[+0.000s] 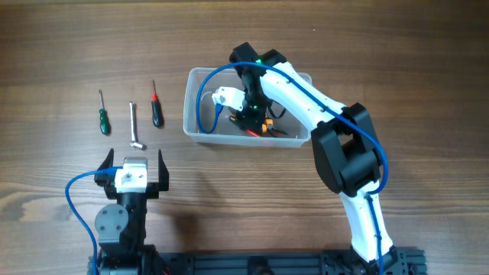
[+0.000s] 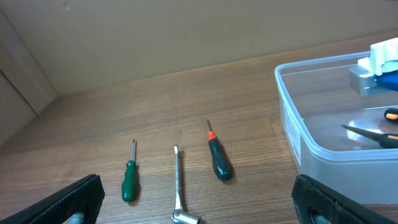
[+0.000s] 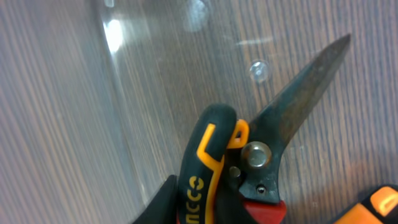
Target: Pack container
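The clear container (image 1: 191,99) stands at the table's middle; it also shows in the left wrist view (image 2: 292,118). My right gripper (image 1: 252,114) reaches down inside it. In the right wrist view, black-and-yellow snips (image 3: 267,143) with a dark blade fill the jaws over the container's clear floor (image 3: 124,93). One black finger presses the handle; the other finger is hidden. The snips also show in the overhead view (image 1: 263,130). My left gripper (image 1: 136,164) is open and empty near the front edge, its fingers (image 2: 199,208) wide apart.
Left of the container lie a green screwdriver (image 1: 103,118) (image 2: 129,180), a small socket wrench (image 1: 134,126) (image 2: 178,180) and a black screwdriver with a red collar (image 1: 157,111) (image 2: 217,158). An orange handle tip (image 3: 379,202) sits beside the snips.
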Robot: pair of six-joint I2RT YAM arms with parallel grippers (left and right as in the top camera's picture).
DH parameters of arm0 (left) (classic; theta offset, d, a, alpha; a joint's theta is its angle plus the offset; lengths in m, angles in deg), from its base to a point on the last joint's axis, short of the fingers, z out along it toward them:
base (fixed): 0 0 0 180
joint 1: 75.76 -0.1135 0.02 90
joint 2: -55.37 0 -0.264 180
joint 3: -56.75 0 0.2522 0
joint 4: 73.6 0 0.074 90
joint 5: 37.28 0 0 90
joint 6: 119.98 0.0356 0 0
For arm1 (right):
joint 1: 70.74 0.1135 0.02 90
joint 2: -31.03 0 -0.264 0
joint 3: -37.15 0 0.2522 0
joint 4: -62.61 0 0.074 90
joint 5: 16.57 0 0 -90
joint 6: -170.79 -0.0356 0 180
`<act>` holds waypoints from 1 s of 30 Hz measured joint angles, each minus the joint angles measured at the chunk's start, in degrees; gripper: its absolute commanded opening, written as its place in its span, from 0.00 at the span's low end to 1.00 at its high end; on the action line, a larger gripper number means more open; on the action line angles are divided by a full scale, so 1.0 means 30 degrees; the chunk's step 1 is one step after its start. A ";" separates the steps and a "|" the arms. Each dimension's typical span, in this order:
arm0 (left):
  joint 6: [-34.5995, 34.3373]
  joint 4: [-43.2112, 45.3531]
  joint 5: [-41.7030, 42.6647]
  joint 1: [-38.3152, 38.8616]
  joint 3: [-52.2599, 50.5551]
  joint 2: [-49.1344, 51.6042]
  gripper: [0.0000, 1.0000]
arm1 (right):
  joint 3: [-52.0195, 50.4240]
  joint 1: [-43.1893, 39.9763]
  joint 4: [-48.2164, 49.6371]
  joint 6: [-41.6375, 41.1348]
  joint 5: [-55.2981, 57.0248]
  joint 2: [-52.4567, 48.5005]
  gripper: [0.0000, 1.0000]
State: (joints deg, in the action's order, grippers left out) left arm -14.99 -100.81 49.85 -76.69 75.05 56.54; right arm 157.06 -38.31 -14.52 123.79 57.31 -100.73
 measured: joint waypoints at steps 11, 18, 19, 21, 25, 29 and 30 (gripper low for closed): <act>0.0000 0.0000 0.0000 0.0000 0.0000 0.0000 1.00 | 0.1217 0.0000 -0.1413 -0.1923 -0.0044 -0.0015 0.40; 0.0000 0.0000 0.0000 0.0000 0.0000 0.0000 1.00 | 0.3912 0.0000 -0.1596 -0.3060 -0.0029 0.0408 0.41; 0.0000 0.0000 0.0000 0.0000 0.0000 0.0000 1.00 | 0.4197 0.0000 -0.1559 -0.3424 0.0044 0.0561 0.39; 0.0000 0.0000 0.0000 0.0000 0.0000 0.0000 1.00 | 0.4903 -0.0058 -0.1137 -0.4838 0.0648 0.1005 0.36; 0.0000 0.0000 0.0000 0.0000 0.0000 0.0000 1.00 | 0.6229 -0.0991 -0.0503 -0.9602 0.4255 0.2441 0.34; 0.0000 0.0000 0.0007 0.0000 0.0000 0.0000 1.00 | 0.6455 -0.4000 -0.0882 -1.2415 0.7118 0.3861 0.40; 0.0000 0.0000 0.0007 0.0000 0.0000 0.0000 1.00 | 0.6455 -0.5202 -0.1027 -1.2903 0.7504 0.4138 0.47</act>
State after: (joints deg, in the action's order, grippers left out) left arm -14.99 -100.81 49.87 -76.69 75.05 56.54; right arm 176.43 -53.92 -17.60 85.08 79.82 -88.32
